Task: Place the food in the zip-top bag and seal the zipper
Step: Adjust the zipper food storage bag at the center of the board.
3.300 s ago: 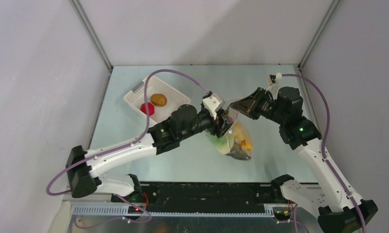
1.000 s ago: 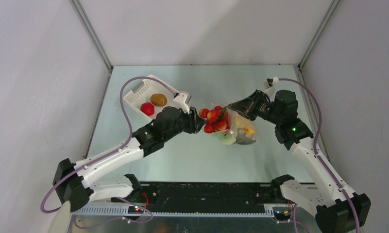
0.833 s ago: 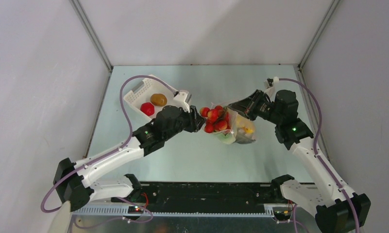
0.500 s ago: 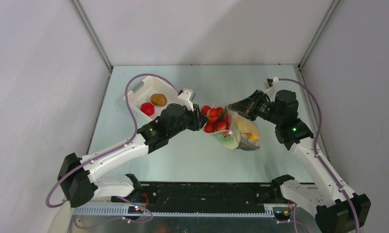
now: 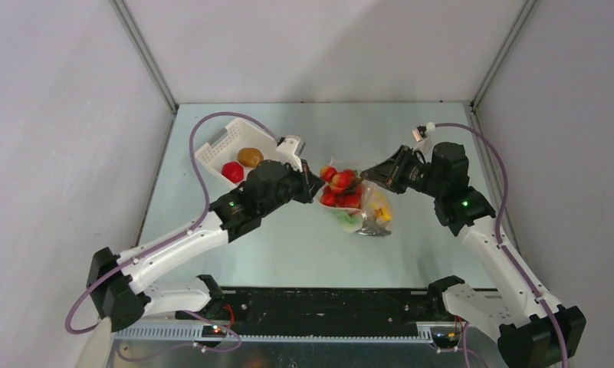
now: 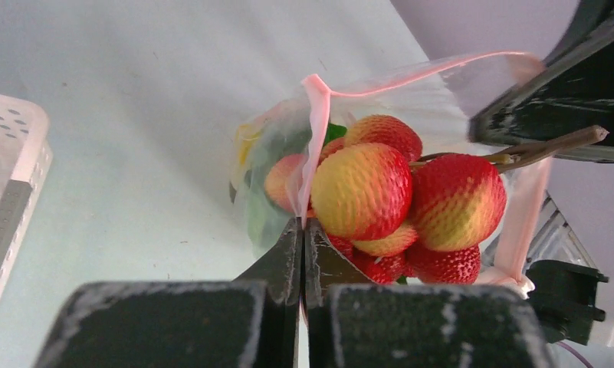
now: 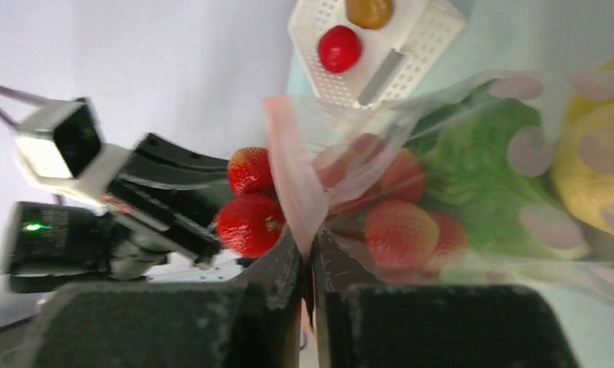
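Zip-top bag (image 5: pixel 362 213) hung mid-frame btwn both arms, lychees (image 6: pixel 411 195) bulging at its mouth. Left gripper (image 6: pixel 302 230) was pinched tight on the pink zipper (image 6: pixel 316 115); right gripper (image 7: pixel 310 239) nipped the opposite rim. Film looked soft, light, slippery. Prob. best held by the stiffer strip.

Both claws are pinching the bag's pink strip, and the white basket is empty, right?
Not empty: the top view shows the white basket holding a red piece and a brown piece. The left claw and right claw do pinch the pink strip.
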Controlling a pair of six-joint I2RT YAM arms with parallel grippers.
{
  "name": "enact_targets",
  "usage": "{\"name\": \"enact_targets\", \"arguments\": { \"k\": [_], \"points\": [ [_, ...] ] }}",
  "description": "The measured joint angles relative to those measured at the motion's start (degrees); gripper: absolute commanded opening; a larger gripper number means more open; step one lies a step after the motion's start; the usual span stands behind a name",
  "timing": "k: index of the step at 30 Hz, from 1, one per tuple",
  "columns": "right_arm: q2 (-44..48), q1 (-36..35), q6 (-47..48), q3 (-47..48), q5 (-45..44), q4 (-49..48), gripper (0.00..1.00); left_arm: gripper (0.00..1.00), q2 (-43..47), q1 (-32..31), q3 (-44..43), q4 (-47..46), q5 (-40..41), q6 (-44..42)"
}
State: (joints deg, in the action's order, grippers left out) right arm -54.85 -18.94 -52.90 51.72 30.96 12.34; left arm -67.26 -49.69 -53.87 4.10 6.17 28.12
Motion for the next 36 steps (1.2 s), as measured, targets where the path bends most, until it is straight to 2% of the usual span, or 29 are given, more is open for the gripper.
{"name": "enact_targets", "arguments": {
  "k": [4, 11, 18, 23, 29, 36],
  "points": [
    [-0.5, -0.1, 8.3, 2.3, -2.5, 6.2, 0.31, 0.0, 3.1, 0.0, 0.0, 0.5, 0.2, -0.5],
    [1.0, -0.5, 19.7, 4.8, -7.6, 14.0, 0.41, 0.0, 4.1, -0.1, 0.0, 0.4, 0.0, -1.1],
    [3.9, -1.0, 23.2, 6.9, -12.4, 17.6, 0.45, 0.0, 1.1, -0.4, -2.6, -0.1, -2.1, -1.1],
    [3.6, -3.9, 25.7, 10.7, -15.9, 19.5, 0.5, 0.0, -0.9, -1.0, -5.2, -1.4, -3.4, -0.5],
    [2.7, -9.6, 29.6, 18.2, -26.7, 22.7, 0.49, 0.0, -2.3, -1.3, -7.1, -2.5, -2.8, 0.5],
    [4.9, -11.5, 33.2, 21.1, -37.0, 25.2, 0.47, 0.0, -5.0, -1.3, -10.2, -2.7, -1.9, 1.0]
  ]
}}
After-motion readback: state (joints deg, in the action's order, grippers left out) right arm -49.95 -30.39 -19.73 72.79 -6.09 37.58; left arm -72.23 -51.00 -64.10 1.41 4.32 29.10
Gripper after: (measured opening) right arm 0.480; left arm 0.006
